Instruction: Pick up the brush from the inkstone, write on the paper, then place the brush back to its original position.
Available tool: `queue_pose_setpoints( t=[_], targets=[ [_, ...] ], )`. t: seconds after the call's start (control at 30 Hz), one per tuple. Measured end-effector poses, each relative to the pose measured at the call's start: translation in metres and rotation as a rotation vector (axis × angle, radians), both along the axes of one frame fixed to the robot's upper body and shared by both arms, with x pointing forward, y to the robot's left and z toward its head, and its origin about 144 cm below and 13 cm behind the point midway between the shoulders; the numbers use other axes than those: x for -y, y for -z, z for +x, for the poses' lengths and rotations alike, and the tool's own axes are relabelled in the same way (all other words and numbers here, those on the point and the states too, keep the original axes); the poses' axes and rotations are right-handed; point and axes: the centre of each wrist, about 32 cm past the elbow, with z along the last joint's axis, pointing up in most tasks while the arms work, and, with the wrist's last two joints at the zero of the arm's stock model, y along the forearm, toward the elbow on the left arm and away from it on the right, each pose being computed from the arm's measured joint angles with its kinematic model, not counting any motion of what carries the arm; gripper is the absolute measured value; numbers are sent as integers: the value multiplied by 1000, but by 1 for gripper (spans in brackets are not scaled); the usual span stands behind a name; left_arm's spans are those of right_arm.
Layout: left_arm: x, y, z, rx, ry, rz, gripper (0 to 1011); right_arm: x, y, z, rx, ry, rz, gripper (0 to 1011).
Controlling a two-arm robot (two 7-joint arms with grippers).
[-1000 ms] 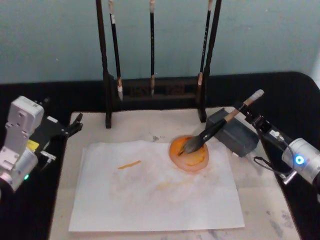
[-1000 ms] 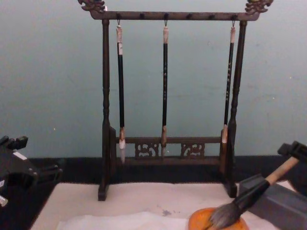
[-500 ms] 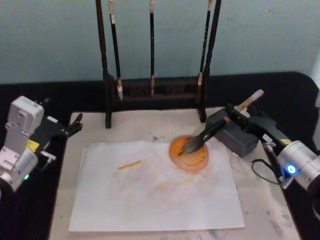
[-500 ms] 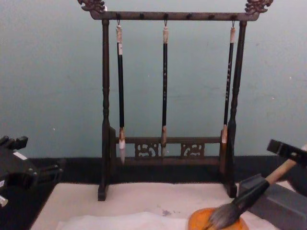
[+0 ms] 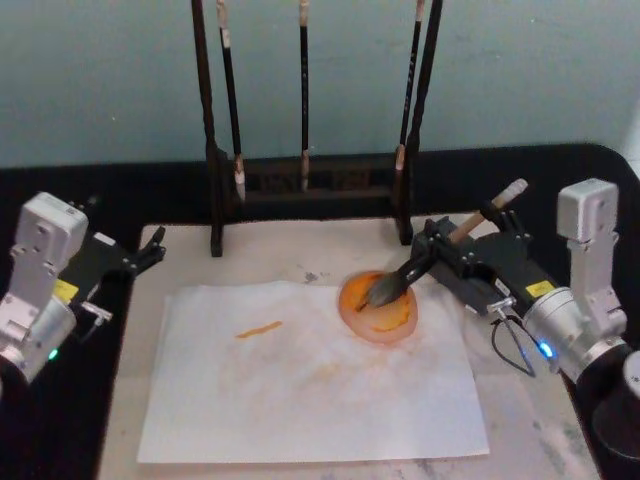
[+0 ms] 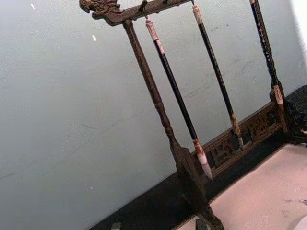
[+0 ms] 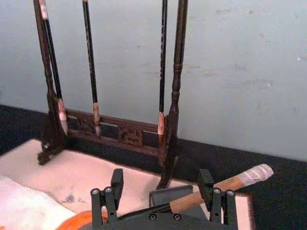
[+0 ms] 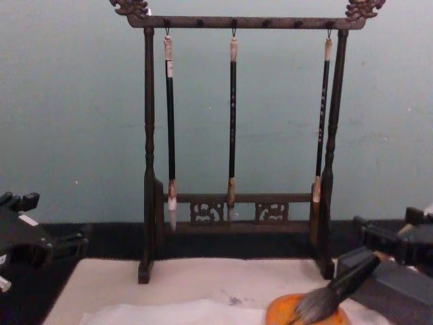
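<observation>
Brush (image 5: 440, 250): thick tan wooden handle, black ferrule, bushy grey bristles resting in an orange dish (image 5: 378, 308), centre-right of head view. Left gripper (image 5: 150, 248) parked far left, jaws open. Right gripper (image 5: 468, 245) is by the handle, jaws open. Looks light, rigid; grip mid-handle, soft bristles untouched.

The brush (image 5: 440, 250) has a tan wooden handle and bushy bristles; the paper (image 5: 300, 380) is thin and crinkled.

left gripper (image 5: 150, 250): black fingers, white boxy wrist block, yellow label, green light.
right gripper (image 5: 468, 244): black, yellow label, blue light, looping black cable behind.
</observation>
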Motion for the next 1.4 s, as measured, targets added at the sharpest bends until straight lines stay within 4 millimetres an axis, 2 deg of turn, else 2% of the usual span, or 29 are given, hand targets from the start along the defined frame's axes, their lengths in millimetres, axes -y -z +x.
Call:
queue_pose_setpoints(
  t=[0.13,1.4],
  targets=[
    [0,0,0,0,0,0,1010,-3,3,1,16,12,-45,1000],
    [0,0,0,0,0,0,1009,-1,2,0,12,7,-27,1000]
  ],
)
